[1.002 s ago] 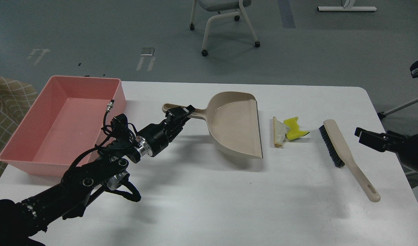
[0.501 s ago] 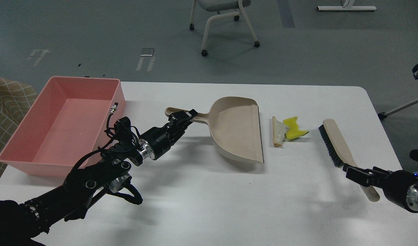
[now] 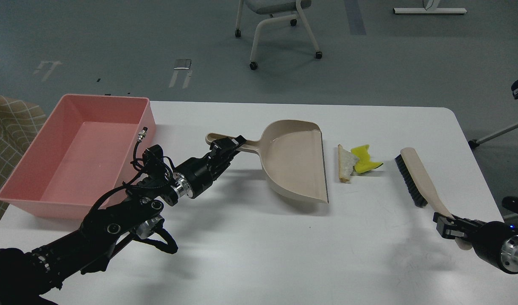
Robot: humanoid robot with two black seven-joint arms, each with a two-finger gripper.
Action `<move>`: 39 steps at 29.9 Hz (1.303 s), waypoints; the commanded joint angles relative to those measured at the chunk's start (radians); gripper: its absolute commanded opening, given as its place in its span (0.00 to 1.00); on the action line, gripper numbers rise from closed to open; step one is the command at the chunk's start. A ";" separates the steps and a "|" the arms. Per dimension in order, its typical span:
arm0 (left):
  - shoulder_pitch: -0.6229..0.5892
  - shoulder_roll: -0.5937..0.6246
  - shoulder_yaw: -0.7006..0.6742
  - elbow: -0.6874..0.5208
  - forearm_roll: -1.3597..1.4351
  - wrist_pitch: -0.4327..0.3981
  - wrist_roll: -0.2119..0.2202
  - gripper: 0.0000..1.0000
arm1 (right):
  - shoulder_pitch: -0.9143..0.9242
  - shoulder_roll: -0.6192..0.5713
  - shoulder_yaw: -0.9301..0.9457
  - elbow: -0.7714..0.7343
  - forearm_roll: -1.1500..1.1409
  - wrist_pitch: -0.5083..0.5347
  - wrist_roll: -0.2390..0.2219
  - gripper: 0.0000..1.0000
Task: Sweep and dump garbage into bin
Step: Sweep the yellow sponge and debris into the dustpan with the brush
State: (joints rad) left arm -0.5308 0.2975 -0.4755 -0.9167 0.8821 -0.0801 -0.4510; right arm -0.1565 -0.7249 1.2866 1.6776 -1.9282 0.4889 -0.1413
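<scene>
Left tool (image 3: pixel 227 146) clamped on the beige dustpan (image 3: pixel 295 159) handle; pan held slightly above the white worktop (image 3: pixel 259 245), open edge facing the garbage; bread slice (image 3: pixel 345 163) and yellow chunk (image 3: pixel 365 159) touching each other, between dustpan and brush (image 3: pixel 420 180); right tool (image 3: pixel 447 223) closed around the brush handle's near end; pink bin (image 3: pixel 76 152) parked far left, well apart from the scraps.
</scene>
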 commanded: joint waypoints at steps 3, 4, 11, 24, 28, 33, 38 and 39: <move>0.000 0.000 0.000 0.001 0.000 0.000 0.000 0.05 | 0.008 -0.007 0.000 -0.001 0.001 0.000 0.002 0.00; 0.000 -0.001 0.000 -0.001 0.000 0.002 0.000 0.05 | 0.011 -0.008 0.000 -0.001 0.002 0.000 0.002 0.00; 0.002 -0.004 0.002 0.012 0.000 0.014 0.008 0.05 | 0.115 0.050 -0.096 -0.018 0.012 0.000 0.009 0.00; -0.006 -0.006 0.048 0.067 -0.002 0.028 0.009 0.05 | 0.305 0.200 -0.280 -0.101 0.012 0.000 0.011 0.00; -0.011 -0.032 0.048 0.067 0.000 0.028 0.009 0.05 | 0.385 0.268 -0.340 -0.136 0.014 0.000 0.008 0.00; -0.015 -0.041 0.048 0.067 0.000 0.028 0.008 0.05 | 0.440 0.329 -0.400 -0.153 0.018 0.000 0.008 0.00; -0.015 -0.035 0.048 0.067 -0.003 0.026 0.003 0.06 | 0.443 0.377 -0.398 -0.139 0.043 0.000 0.014 0.00; -0.015 -0.034 0.046 0.067 -0.005 0.026 0.002 0.06 | 0.445 0.377 -0.397 -0.133 0.069 0.000 0.014 0.00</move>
State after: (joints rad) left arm -0.5466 0.2592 -0.4277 -0.8496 0.8814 -0.0532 -0.4450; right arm 0.2857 -0.3566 0.8881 1.5298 -1.8985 0.4888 -0.1294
